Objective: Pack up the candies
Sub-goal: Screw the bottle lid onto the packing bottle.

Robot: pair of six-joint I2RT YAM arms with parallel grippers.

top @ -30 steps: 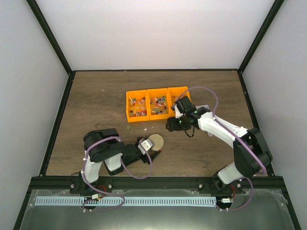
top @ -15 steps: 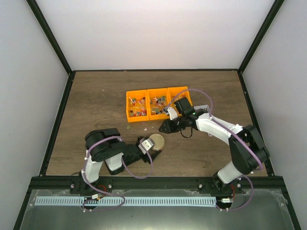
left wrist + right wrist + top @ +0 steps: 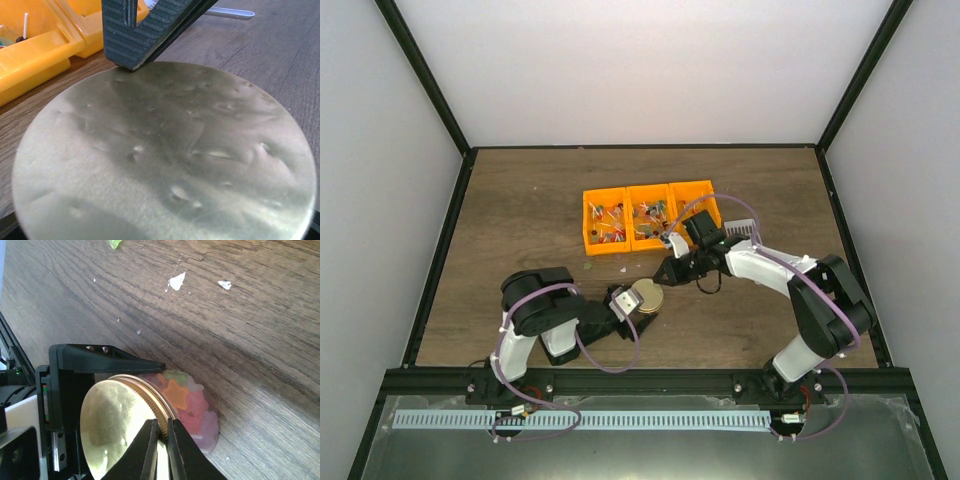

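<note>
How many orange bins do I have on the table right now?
3, side by side in one row: the left bin, the middle bin, and the right bin, whose near end is covered by the right arm. No others show; one could be hidden behind the arms.

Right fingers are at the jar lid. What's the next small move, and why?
Probably lift the right gripper slightly to test the gold lid: its fingertips look pinched on the rim, while the left gripper clamps the jar of candies. It may need twisting.

I count three orange bins [image 3: 620, 246] beyond one gold-lidded jar [image 3: 646, 293], one left arm [image 3: 535, 310] and one right arm [image 3: 770, 265] flanking it, and candies [image 3: 608, 226] too many to count.
</note>
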